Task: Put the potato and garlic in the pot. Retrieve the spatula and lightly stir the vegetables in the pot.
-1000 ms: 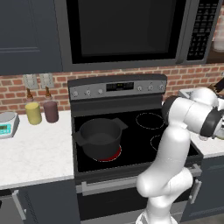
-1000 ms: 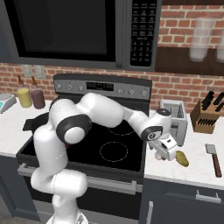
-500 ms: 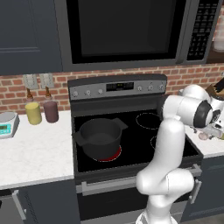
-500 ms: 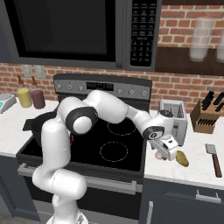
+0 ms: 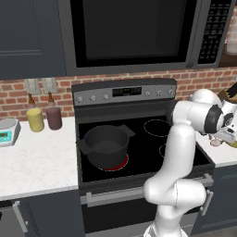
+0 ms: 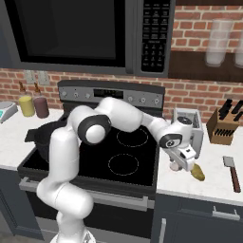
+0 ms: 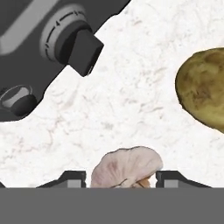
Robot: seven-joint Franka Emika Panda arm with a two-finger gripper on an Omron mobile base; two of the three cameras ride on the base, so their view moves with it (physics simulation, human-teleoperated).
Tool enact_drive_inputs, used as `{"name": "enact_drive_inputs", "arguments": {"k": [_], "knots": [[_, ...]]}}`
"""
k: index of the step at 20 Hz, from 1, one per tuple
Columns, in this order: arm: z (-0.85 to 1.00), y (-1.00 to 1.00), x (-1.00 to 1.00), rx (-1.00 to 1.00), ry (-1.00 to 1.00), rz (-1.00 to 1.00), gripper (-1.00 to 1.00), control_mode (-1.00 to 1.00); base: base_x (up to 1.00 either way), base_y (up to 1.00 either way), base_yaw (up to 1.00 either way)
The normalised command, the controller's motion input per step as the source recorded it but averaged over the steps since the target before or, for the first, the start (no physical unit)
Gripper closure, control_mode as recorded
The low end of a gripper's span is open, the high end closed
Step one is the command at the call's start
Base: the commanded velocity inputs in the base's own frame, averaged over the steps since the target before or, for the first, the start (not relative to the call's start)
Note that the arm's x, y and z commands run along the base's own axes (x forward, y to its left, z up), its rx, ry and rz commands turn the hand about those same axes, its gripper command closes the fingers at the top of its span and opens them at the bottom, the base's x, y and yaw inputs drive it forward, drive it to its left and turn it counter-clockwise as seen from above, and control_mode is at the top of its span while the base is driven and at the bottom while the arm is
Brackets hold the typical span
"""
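The pale pinkish garlic [image 7: 127, 168] lies on the white counter right of the stove, between my two open fingertips in the hand view. My gripper [image 6: 182, 163] reaches down onto it and is still open around the garlic [image 6: 175, 166]. The yellowish-tan potato [image 7: 203, 89] rests on the counter just beside it, untouched, and shows as a small lump [image 6: 197, 173] in the right base view. The dark pot [image 5: 105, 146] stands on the stove's front left burner, far from the hand. The spatula [image 6: 232, 171] lies flat on the counter further right.
A toaster [image 6: 186, 130] with its knob [image 7: 65, 43] stands close behind the garlic. A knife block [image 6: 228, 126] sits at the back right. Two bottles [image 5: 44, 118] and a small scale [image 5: 7, 132] are on the left counter.
The arm has stretched further right and lowered the hand onto the counter. The fingers are still open and do not yet grip the garlic's sides.
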Motion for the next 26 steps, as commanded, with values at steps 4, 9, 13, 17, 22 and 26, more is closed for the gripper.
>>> {"name": "enact_drive_inputs", "arguments": {"k": [4,9,13,17,22,26], "knots": [[-0.24,0.02,0.00,0.00,0.03,0.00,1.00,-1.00,0.00,0.00,0.00],[0.09,0.55,-0.58,0.01,-0.06,0.07,1.00,-1.00,0.00,0.00,0.00],[0.78,0.84,-0.75,0.02,-0.04,0.08,1.00,-1.00,0.00,0.00,0.00],[0.98,1.00,-0.71,0.00,-0.02,0.13,1.00,-1.00,0.00,0.00,0.00],[1.00,1.00,-0.54,0.00,-0.01,0.26,1.00,-1.00,0.00,0.00,0.00],[1.00,1.00,-0.49,0.00,-0.12,0.40,1.00,-1.00,0.00,0.00,0.00]]}}
